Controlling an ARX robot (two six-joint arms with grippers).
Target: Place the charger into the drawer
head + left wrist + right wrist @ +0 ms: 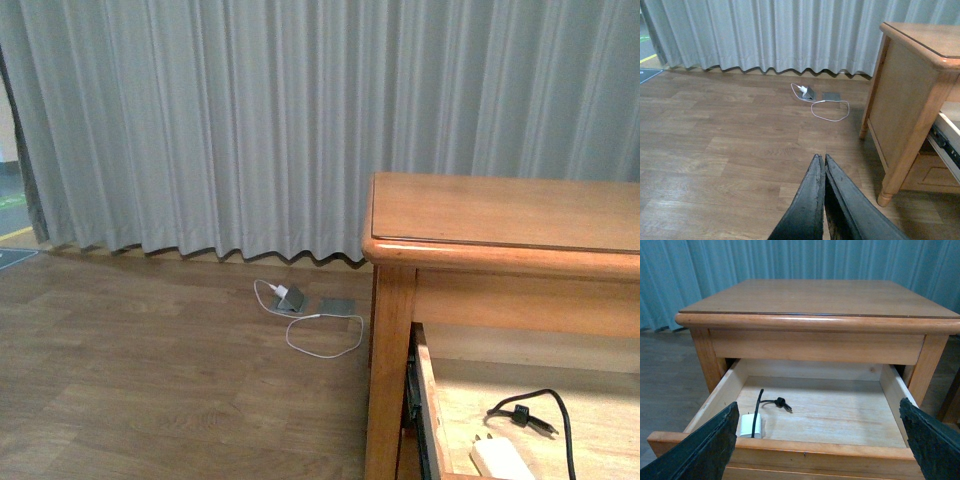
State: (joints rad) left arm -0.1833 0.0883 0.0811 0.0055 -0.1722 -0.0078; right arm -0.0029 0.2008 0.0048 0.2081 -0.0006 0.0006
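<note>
The drawer [820, 412] of the wooden nightstand stands pulled open. The charger [750, 425], a small white block with a black looping cable [771, 404], lies inside it near the front corner. It also shows in the front view [503, 459], at the bottom right, with its cable [540, 410]. My right gripper [817, 440] is open and empty, in front of the drawer's front edge, its fingers [705, 450] wide apart. My left gripper [821, 159] is shut and empty, over the wood floor beside the nightstand. Neither arm shows in the front view.
The nightstand [500, 215] has a flat top [820, 297] and turned legs [890, 185]. A white plug with a thin white cable [320, 330] lies on the floor by a floor socket [807, 92]. Grey curtains [300, 120] hang behind.
</note>
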